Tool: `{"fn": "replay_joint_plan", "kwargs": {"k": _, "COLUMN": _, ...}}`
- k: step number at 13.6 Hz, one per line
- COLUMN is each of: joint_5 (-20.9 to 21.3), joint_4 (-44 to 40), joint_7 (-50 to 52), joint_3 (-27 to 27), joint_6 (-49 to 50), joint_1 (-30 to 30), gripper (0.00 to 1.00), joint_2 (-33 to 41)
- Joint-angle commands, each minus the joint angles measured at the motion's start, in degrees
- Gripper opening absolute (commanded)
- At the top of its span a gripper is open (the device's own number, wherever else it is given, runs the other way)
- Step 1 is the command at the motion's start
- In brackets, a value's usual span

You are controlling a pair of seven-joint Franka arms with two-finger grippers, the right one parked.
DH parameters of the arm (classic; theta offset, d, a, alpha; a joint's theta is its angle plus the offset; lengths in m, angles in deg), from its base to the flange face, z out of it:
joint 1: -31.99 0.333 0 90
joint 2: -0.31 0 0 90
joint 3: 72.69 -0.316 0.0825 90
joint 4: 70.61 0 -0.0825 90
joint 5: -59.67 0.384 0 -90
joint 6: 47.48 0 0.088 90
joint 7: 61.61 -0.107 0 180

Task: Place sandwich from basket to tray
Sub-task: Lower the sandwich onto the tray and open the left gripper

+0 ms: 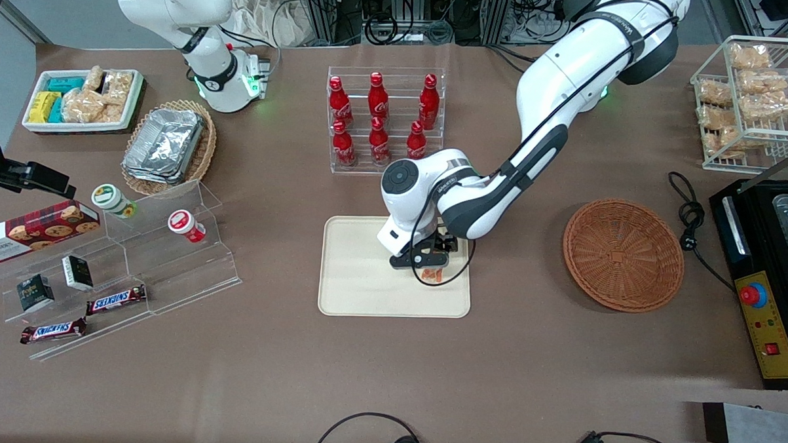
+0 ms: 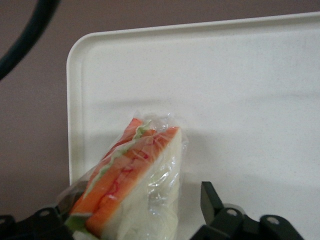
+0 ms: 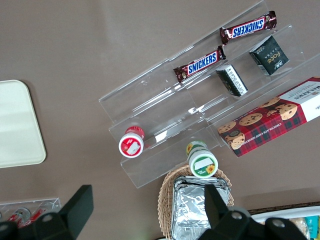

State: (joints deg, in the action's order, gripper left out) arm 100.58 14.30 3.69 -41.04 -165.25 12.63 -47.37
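Plastic-wrapped sandwich (image 2: 135,185) (upright), hand (image 2: 135,220) astride, tray (image 2: 250,90)

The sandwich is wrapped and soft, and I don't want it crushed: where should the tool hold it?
Judging by its pose, grip the sandwich across its two flat bread faces, coming from above, gently. It lies on the tray with the orange and green filling edge exposed, between the open fingers of the tool. Gripping the loose film alone might slip.

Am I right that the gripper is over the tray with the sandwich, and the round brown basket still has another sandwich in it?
Not quite. The front view shows the basket empty. The rest holds: the gripper is over the tray with the sandwich.
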Motion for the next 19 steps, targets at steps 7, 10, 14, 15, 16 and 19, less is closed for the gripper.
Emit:
{"fn": "replay_joint_plan", "kwargs": {"k": 7, "joint_5": -3.90, "joint_4": -1.67, "joint_7": 0.01, "joint_3": -0.54, "joint_6": 2.27, "joint_1": 1.87, "gripper": 1.00, "joint_2": 5.83}}
{"fn": "replay_joint_plan", "kwargs": {"k": 10, "joint_5": -6.80, "joint_4": -1.67, "joint_7": -0.25, "joint_3": -0.45, "joint_6": 3.85, "joint_1": 3.02, "gripper": 1.00, "joint_2": 8.74}}
{"fn": "replay_joint_plan", "kwargs": {"k": 14, "joint_5": -9.70, "joint_4": -3.42, "joint_7": -0.34, "joint_3": -0.36, "joint_6": 9.46, "joint_1": 6.87, "gripper": 1.00, "joint_2": 14.27}}
{"fn": "replay_joint_plan", "kwargs": {"k": 15, "joint_5": -9.88, "joint_4": -5.08, "joint_7": -2.08, "joint_3": -0.27, "joint_6": 11.92, "joint_1": 8.11, "gripper": 1.00, "joint_2": 15.07}}
{"fn": "replay_joint_plan", "kwargs": {"k": 16, "joint_5": -11.36, "joint_4": -7.01, "joint_7": -5.15, "joint_3": -0.36, "joint_6": 14.82, "joint_1": 8.99, "gripper": 1.00, "joint_2": 15.51}}
{"fn": "replay_joint_plan", "kwargs": {"k": 19, "joint_5": -14.18, "joint_4": -12.38, "joint_7": -11.23, "joint_3": -0.36, "joint_6": 20.28, "joint_1": 12.59, "gripper": 1.00, "joint_2": 16.21}}
